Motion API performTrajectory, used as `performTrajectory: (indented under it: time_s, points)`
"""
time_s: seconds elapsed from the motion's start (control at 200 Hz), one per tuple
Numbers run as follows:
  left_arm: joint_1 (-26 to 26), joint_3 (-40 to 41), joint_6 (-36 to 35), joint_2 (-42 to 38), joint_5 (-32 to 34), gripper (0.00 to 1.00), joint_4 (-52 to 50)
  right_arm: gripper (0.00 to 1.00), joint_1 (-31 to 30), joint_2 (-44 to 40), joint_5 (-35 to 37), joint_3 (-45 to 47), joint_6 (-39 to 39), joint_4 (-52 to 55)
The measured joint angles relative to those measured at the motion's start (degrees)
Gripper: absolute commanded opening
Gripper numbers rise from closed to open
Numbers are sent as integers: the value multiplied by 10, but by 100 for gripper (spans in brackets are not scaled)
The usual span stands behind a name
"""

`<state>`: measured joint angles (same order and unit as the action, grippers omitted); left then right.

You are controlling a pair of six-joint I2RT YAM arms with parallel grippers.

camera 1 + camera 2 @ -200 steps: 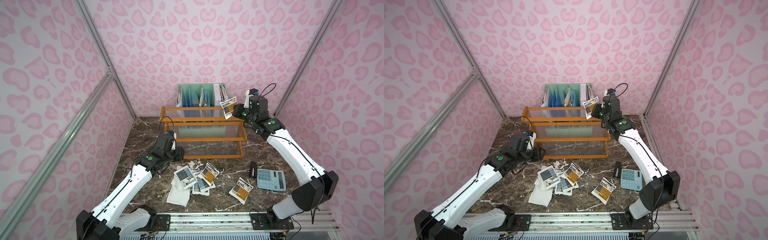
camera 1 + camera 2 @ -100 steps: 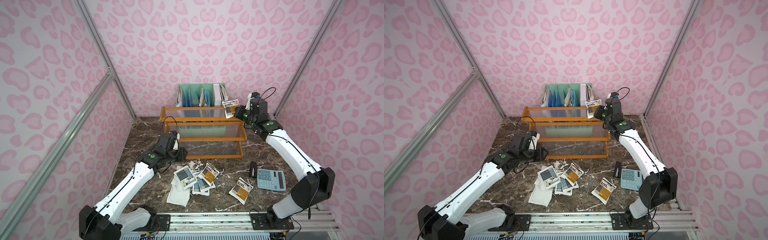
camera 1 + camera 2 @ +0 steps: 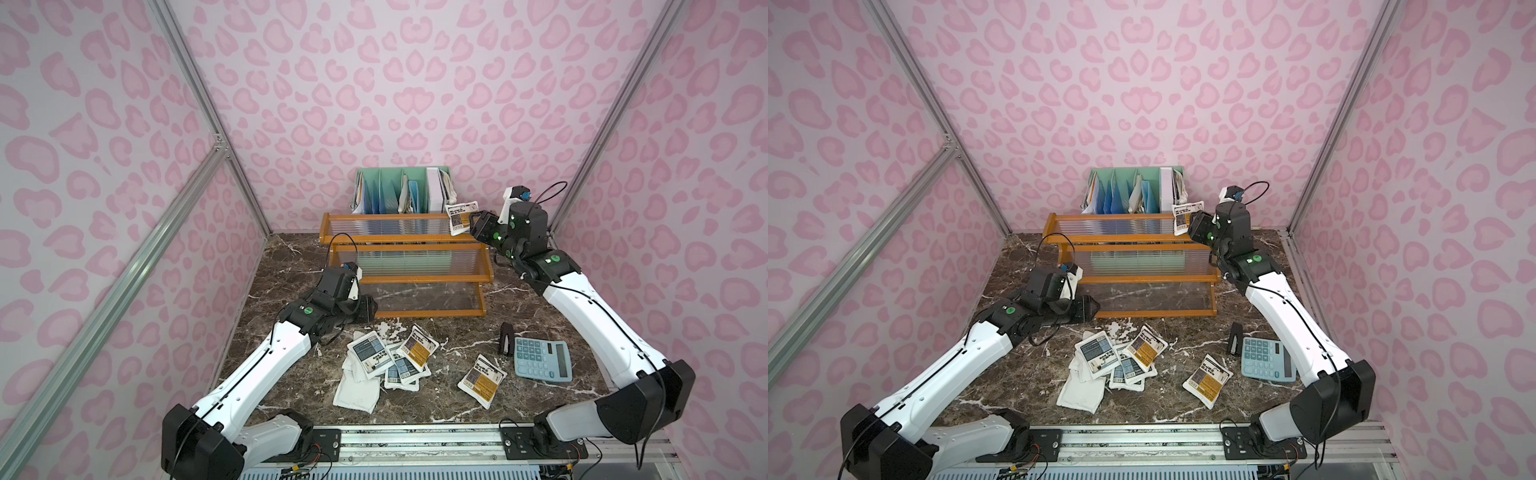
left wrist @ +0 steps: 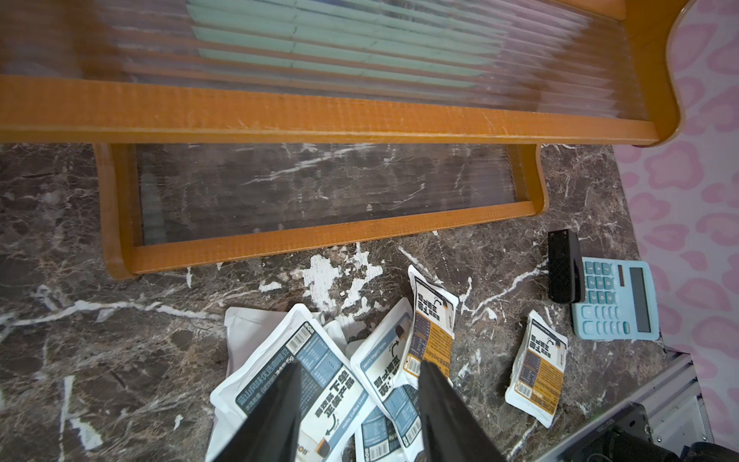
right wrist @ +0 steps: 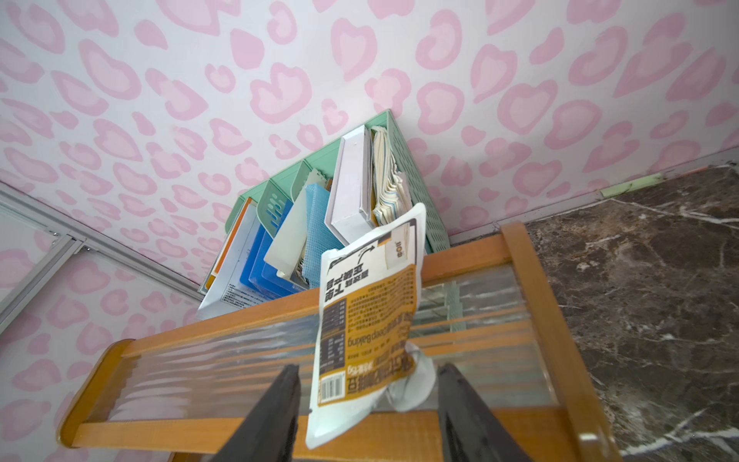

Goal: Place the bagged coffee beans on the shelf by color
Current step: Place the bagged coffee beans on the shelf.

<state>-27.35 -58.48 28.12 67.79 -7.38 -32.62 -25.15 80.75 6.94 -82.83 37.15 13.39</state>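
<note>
Right gripper [image 5: 368, 370]: jaws spread, nothing pinched. Orange pouch [image 5: 370, 304] stands between them at right end of shelf [image 3: 405, 240] top tier. Long axis upright, leaning toward rear rail, label facing gripper. Pouch lies straight ahead of gripper. Judged next move: back straight out, since sideways sweep could tip it. Left gripper [image 4: 360, 366]: jaws spread, empty, above pile [image 3: 388, 363] in front of shelf. Blue pouch [image 4: 324, 360] just beneath, long axis slanted to jaw line. Left arm nearer pile.
</note>
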Motion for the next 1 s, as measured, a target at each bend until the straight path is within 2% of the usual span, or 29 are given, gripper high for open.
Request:
performTrajectory:
  time_s: [0.145,0.24,0.355,0.53,0.66,0.79,1.0]
  points:
    - [-1,0,-13,13,-10,53,6,56,-58,-54,56,36,-34,-3]
    - [-6,4,-21,27,-20,54,15,55,-113,-89,104,98,-54,-12]
    - [-25,8,-36,56,-40,55,22,53,-159,-108,111,181,-59,-13]
    - [-58,-3,-64,126,-78,57,23,51,-181,-110,22,334,-33,-61]
    - [-67,-32,-91,182,-112,58,20,50,-184,-91,-38,407,-3,-110]
    - [-71,-48,-106,241,-129,65,7,50,-195,-65,-77,426,6,-129]
    - [-73,-67,-119,304,-161,66,-15,50,-200,-40,-97,442,7,-151]
